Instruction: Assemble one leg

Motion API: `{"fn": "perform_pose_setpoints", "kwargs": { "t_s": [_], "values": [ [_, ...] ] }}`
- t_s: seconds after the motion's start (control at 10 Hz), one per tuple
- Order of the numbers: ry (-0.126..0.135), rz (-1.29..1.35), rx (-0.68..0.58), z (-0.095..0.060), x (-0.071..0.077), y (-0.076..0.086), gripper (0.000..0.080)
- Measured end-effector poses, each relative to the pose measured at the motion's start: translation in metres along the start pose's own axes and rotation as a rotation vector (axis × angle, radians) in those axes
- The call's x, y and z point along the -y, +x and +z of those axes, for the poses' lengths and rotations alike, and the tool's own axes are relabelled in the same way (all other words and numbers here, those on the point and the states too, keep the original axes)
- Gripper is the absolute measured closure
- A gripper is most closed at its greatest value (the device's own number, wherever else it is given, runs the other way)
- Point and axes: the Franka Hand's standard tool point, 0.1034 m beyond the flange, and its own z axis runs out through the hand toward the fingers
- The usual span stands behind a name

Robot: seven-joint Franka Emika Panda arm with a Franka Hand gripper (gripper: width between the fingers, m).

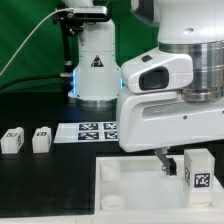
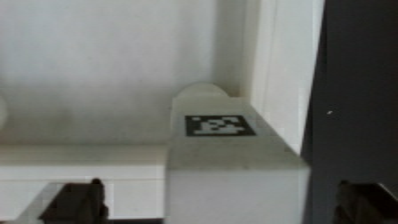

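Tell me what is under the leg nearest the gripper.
The white tray lies under the leg; its floor shows around the leg in both views. The spot directly beneath is covered by the leg, so whether it sits in a socket cannot be seen.

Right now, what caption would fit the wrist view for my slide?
Wrist view: open gripper straddles the white leg, whose tag faces the camera.

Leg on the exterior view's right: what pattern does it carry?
Leg: black-and-white square tag on white; exterior view best.
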Motion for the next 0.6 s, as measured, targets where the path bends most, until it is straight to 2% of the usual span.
{"fn": "perform_pose_setpoints", "kwargs": {
  "t_s": [0.2, 0.3, 0.4, 0.6],
  "values": [
    [0.002, 0.086, 0.000, 0.0001, -0.0004, -0.0001, 0.0400],
    [0.003, 0.176, 0.001, 0.0002, 0.0004, -0.0002, 0.0400],
    [0.002, 0.285, 0.002, 0.0004, -0.0012, -0.0004, 0.0504],
    [0.006, 0.459, 0.003, 0.0006, -0.0021, -0.0005, 0.0504]
  ]
}}
